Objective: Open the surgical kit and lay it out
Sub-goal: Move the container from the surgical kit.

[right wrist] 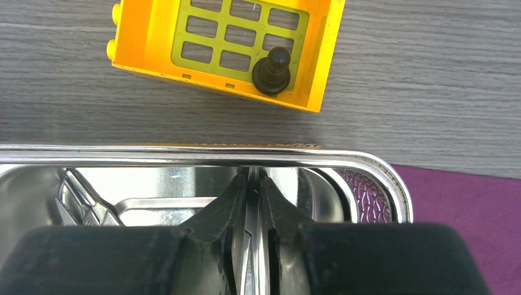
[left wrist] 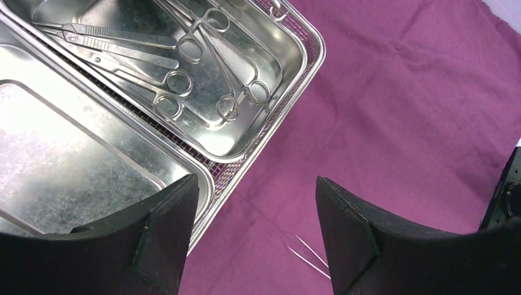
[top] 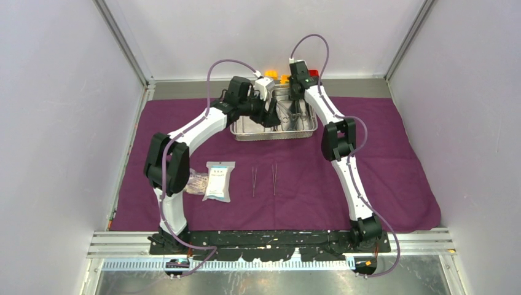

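The dark-purple cloth [top: 381, 178] lies spread over the table. At its far middle stands the steel tray [top: 274, 134]. One compartment [left wrist: 61, 166] is bare; the other holds scissors and clamps [left wrist: 215, 67]. My right gripper [right wrist: 253, 184] is down inside the tray by its far wall, shut on a thin steel instrument [right wrist: 252, 246] that lies lengthwise between the fingers. My left gripper [left wrist: 258, 203] hangs open over the tray's near corner and the cloth, holding nothing. Two tweezers [top: 253, 182] [top: 274, 179] and two clear packets [top: 219, 180] [top: 198, 183] lie on the near cloth.
A yellow toy brick [right wrist: 227, 49] with a black peg lies on the grey table just beyond the tray's far rim [right wrist: 184, 153]. Orange and red bricks [top: 284, 78] sit beside it. Grey walls enclose the table on three sides.
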